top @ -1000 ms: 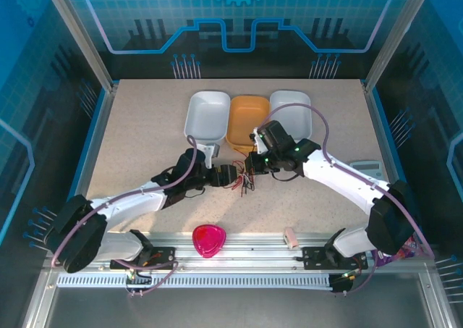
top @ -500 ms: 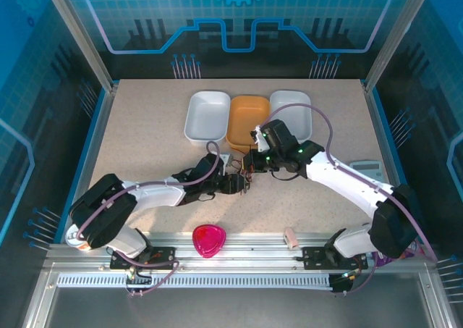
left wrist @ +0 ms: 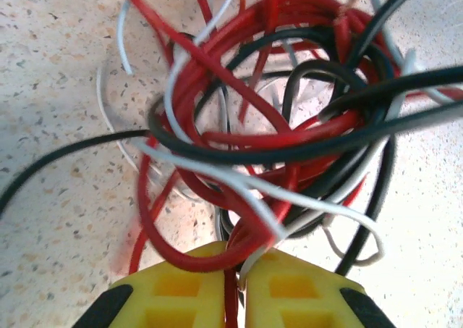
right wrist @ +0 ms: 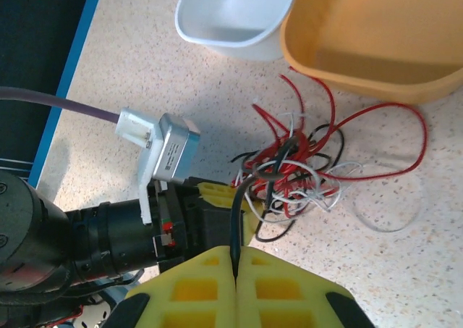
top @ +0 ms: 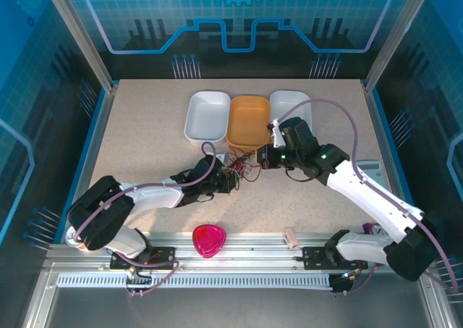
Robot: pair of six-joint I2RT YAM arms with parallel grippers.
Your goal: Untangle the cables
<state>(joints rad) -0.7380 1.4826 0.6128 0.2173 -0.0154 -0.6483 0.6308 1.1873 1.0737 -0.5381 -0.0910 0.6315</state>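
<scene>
While the two arms meet at mid-table in the overhead view, the cables lie as one small red, black and whitish knot on the speckled table, just in front of the orange tray. That tray sits between one white tray on its left and a second white tray on its right. The left gripper reaches the knot from the left and the right gripper from the right; from up here I cannot tell how their jaws stand. A pink object rests by the near rail, well apart from the knot

From the left wrist, the cables show as red loops coiled with black and white strands on the table. The left gripper has its yellow fingers pressed nearly together, pinching a red strand and a white one between them

From the right wrist, the right gripper is clenched on one black strand that runs up from its fingers into the cables. The knot lies near the orange tray, with one white tray beside it. The left gripper shows yellow at the knot's left edge
</scene>
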